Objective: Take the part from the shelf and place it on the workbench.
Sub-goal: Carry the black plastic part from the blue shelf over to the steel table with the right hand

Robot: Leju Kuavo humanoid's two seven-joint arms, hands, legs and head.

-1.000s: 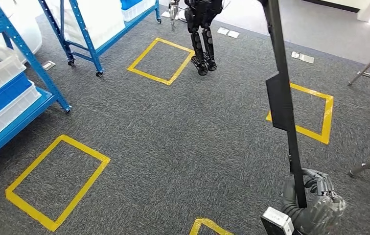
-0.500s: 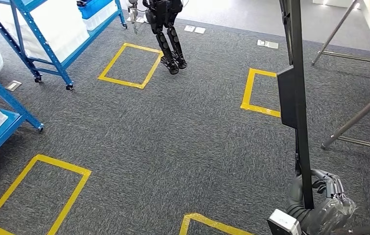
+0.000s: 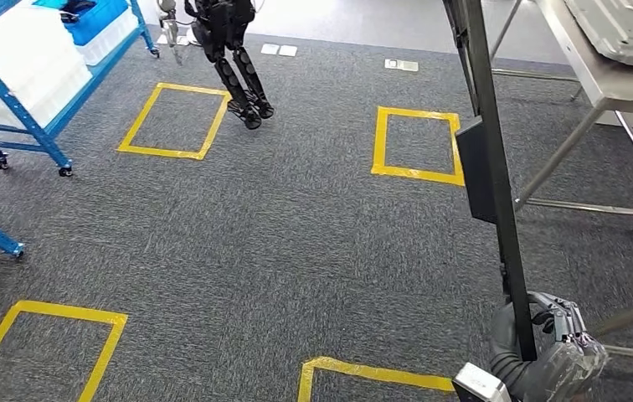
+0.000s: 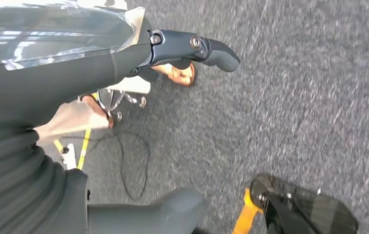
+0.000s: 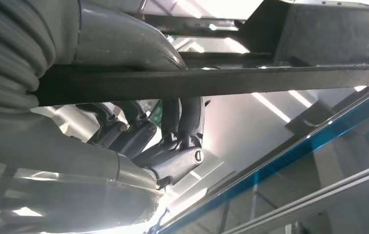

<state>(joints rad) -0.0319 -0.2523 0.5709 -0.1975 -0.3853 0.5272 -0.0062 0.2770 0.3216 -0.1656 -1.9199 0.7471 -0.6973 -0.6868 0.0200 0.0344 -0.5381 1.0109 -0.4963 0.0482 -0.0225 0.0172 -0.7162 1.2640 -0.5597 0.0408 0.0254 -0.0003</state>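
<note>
The part point(image 3: 487, 167) is a long black bar with a flat black box fixed to its side, standing nearly upright at the right of the head view. My right hand point(image 3: 548, 352) grips its lower end. In the right wrist view the bar point(image 5: 221, 80) runs across the frame with the dark fingers point(image 5: 173, 141) wrapped around it. The workbench point(image 3: 606, 84), a metal table on thin legs, stands at the upper right. A blue shelf point(image 3: 12, 92) with white and blue bins is at the upper left. My left hand point(image 4: 65, 73) hangs over the carpet holding nothing, thumb and finger apart.
A grey moulded panel point(image 3: 631, 29) lies on the workbench. Another black humanoid robot point(image 3: 229, 42) stands at the back by a yellow floor square point(image 3: 175, 117). More taped squares point(image 3: 418, 142) mark the grey carpet. A sandalled foot point(image 4: 177, 74) and a cable point(image 4: 133, 161) are near my left hand.
The camera has turned: the whole scene has slid left, the near shelf has almost left the picture and the workbench has come in at the right. My right hand still holds the bar.
</note>
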